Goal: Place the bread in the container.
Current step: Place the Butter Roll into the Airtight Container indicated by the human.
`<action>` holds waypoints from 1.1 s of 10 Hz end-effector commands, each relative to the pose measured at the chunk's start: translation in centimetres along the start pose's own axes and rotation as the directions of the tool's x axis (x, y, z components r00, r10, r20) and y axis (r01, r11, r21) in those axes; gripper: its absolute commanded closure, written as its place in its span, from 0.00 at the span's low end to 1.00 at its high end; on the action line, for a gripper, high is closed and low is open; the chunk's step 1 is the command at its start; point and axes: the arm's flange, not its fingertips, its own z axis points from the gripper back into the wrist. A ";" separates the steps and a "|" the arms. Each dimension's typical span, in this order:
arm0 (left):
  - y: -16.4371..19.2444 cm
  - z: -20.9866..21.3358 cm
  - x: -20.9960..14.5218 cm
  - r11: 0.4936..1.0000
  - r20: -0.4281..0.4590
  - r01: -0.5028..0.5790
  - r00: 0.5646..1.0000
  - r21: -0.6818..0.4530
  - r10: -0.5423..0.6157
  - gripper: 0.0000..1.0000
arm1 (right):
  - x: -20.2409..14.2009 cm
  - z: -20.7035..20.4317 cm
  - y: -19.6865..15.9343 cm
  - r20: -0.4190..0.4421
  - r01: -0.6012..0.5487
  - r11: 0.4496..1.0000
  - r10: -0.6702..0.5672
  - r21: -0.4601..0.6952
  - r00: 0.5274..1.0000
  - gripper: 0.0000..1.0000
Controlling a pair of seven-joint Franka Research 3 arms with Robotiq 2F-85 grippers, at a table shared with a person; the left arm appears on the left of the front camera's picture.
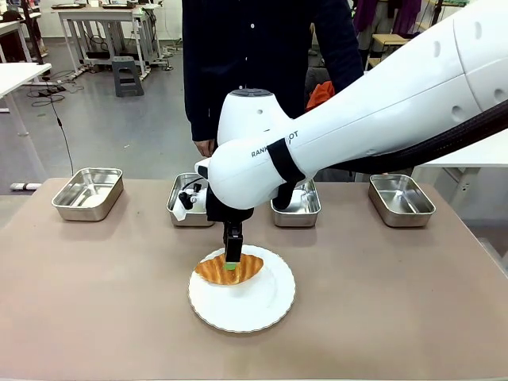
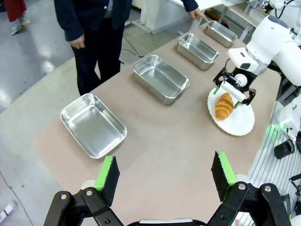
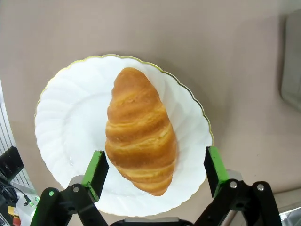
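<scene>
The bread, a golden-brown croissant [image 3: 140, 132], lies on a round white plate [image 3: 66, 117] in the middle of the table. My right gripper [image 3: 155, 168] hangs just above it, open, with its green pads on either side of the croissant's near end and not touching it. From the front, the right gripper [image 1: 232, 260] points straight down at the croissant [image 1: 214, 271]. Several identical steel pans [image 1: 87, 193] stand in a row at the far side; I cannot tell which is the container. My left gripper [image 2: 164, 172] is open and holds nothing, high over the table's left end.
A person [image 1: 262, 48] stands behind the far edge, one hand [image 1: 205, 148] hanging near the second pan [image 1: 184, 208]. My right arm's body [image 1: 357, 127] covers part of the pans in the middle. Bare tabletop [image 1: 95, 294] surrounds the plate [image 1: 262, 305].
</scene>
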 end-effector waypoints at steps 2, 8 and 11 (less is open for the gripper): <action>0.0 0.2 -0.1 1.000 0.004 0.014 1.000 -0.004 -0.014 0.00 | -0.2 0.4 1.4 -0.002 0.017 0.999 -0.017 0.029 1.000 0.00; 0.0 0.2 -0.1 1.000 0.004 0.014 1.000 -0.004 -0.014 0.00 | -0.5 -1.8 0.9 -0.049 0.031 1.000 -0.030 0.003 0.998 0.00; 0.0 0.2 -0.1 1.000 0.004 0.014 1.000 -0.004 -0.014 0.00 | -0.1 -2.9 1.1 -0.060 0.020 1.000 -0.020 0.003 0.998 0.00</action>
